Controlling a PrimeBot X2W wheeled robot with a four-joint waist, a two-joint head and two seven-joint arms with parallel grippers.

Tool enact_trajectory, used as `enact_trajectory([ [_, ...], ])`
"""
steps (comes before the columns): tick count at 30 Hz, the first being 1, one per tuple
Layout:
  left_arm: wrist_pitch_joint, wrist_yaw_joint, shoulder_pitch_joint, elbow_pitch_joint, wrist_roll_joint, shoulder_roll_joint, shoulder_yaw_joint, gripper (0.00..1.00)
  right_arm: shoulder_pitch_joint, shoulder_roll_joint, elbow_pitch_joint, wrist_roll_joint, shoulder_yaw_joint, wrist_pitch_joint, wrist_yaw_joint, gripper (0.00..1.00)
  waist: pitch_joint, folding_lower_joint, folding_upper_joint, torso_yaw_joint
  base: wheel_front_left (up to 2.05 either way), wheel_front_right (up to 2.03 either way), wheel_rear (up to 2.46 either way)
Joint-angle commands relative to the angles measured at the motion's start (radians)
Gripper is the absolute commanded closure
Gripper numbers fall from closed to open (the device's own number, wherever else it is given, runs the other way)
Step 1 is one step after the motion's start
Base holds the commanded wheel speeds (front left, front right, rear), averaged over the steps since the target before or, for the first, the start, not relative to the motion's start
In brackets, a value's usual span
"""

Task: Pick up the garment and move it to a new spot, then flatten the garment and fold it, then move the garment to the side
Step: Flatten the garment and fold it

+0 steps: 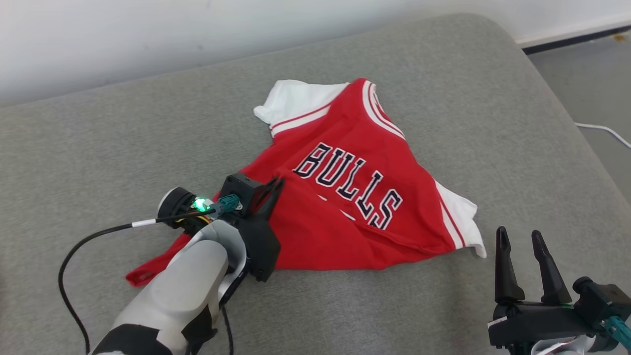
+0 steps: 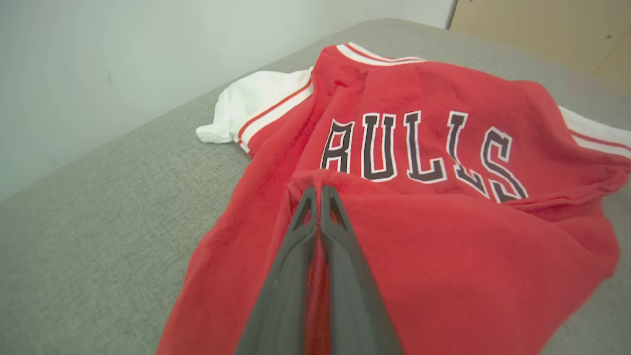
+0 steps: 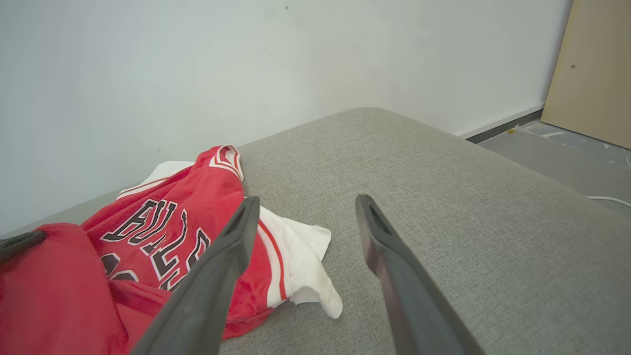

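A red jersey [image 1: 355, 197] with white sleeves and dark BULLS lettering lies rumpled on the grey cushion [image 1: 148, 138]. My left gripper [image 1: 277, 185] is shut on a raised fold of the jersey's red cloth near its left side; in the left wrist view the two fingers [image 2: 319, 195] pinch that fold with cloth between them. The jersey [image 2: 443, 222] spreads beyond the fingers there. At the lower right my right gripper [image 1: 520, 239] stands open, holding nothing, just off the white sleeve [image 1: 466, 222]. In the right wrist view the right gripper [image 3: 305, 209] points past the jersey [image 3: 162, 231].
A pale wall [image 1: 148, 34] runs along the cushion's far edge. Grey floor with a white cable [image 1: 606, 130] lies off the right edge. A tan board [image 3: 596, 69] leans at the far right. A black cable [image 1: 88, 241] trails from my left wrist.
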Motion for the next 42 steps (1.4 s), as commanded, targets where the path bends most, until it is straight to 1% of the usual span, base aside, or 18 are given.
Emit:
enact_trajectory([
  [1,-0.011,0.002,-0.008,-0.007,-0.004,-0.005,-0.002,1.00,0.009,-0.005,0.000,-0.008,-0.004,-0.001,-0.002,0.00,-0.025,0.0000,-0.0001,0.036,0.00,0.00,0.00],
  [4,-0.036,0.009,0.014,-0.044,-0.008,0.001,0.021,1.00,0.028,-0.007,-0.002,-0.011,-0.008,-0.001,-0.002,0.00,-0.048,0.0000,-0.0001,0.080,0.00,0.00,0.00],
  [7,-0.045,0.037,0.066,-0.121,-0.010,0.015,0.053,1.00,0.045,-0.010,-0.005,-0.012,-0.019,-0.001,-0.002,0.00,-0.071,0.0000,-0.0001,0.135,0.00,0.00,0.00],
  [10,-0.046,0.080,0.146,-0.254,0.006,0.051,0.100,1.00,0.066,-0.011,-0.011,-0.015,-0.033,-0.001,-0.002,0.00,-0.089,0.0000,-0.0001,0.192,0.00,0.00,0.00],
  [16,-0.046,0.174,0.376,-0.505,0.030,0.135,0.188,1.00,0.089,-0.014,-0.012,-0.020,-0.034,-0.001,-0.002,0.00,-0.113,0.0000,-0.0001,0.282,0.00,0.00,0.00],
  [19,-0.046,0.214,0.498,-0.615,0.035,0.160,0.227,1.00,0.096,-0.014,-0.010,-0.021,-0.036,-0.001,-0.002,0.00,-0.117,0.0000,-0.0001,0.311,0.00,0.00,0.00],
  [22,-0.046,0.239,0.616,-0.695,0.036,0.162,0.264,1.00,0.100,-0.014,-0.005,-0.021,-0.037,-0.001,-0.002,0.00,-0.118,0.0000,-0.0001,0.331,0.00,0.00,0.00],
  [25,-0.046,0.248,0.718,-0.732,0.031,0.145,0.297,1.00,0.104,-0.014,0.002,-0.020,-0.035,-0.001,-0.002,0.00,-0.118,0.0000,-0.0001,0.343,0.00,0.00,0.00],
  [27,-0.046,0.239,0.771,-0.731,0.030,0.126,0.309,1.00,0.103,-0.016,0.004,-0.019,-0.037,-0.001,-0.002,0.00,-0.118,0.0000,-0.0001,0.349,0.00,0.00,0.00],
  [29,-0.046,0.236,0.791,-0.726,0.034,0.116,0.313,1.00,0.102,-0.017,0.006,-0.019,-0.036,-0.001,-0.002,0.00,-0.119,0.0000,-0.0001,0.350,0.00,0.00,0.00],
  [31,-0.046,0.221,0.825,-0.708,0.042,0.098,0.316,1.00,0.100,-0.019,0.009,-0.018,-0.035,-0.001,-0.002,0.00,-0.119,0.0000,-0.0001,0.353,0.00,0.00,0.00],
  [32,-0.046,0.217,0.833,-0.700,0.050,0.090,0.318,0.66,0.099,-0.020,0.011,-0.018,-0.035,-0.001,-0.002,0.00,-0.119,0.0000,-0.0001,0.355,0.00,0.00,0.00],
  [33,-0.046,0.210,0.837,-0.697,0.052,0.080,0.325,0.00,0.097,-0.020,0.012,-0.017,-0.035,-0.001,-0.002,0.00,-0.120,0.0000,-0.0001,0.356,0.00,0.00,0.00],
  [37,-0.046,0.192,0.845,-0.704,0.094,0.054,0.363,0.00,0.094,-0.021,0.016,-0.018,-0.030,-0.001,-0.002,0.00,-0.128,0.0000,-0.0001,0.357,0.00,0.00,0.00],
  [42,-0.046,0.176,0.865,-0.759,0.158,0.032,0.456,0.00,0.104,-0.021,0.021,-0.018,-0.023,-0.001,-0.002,0.00,-0.148,0.0000,-0.0001,0.352,0.00,0.00,0.00],
])
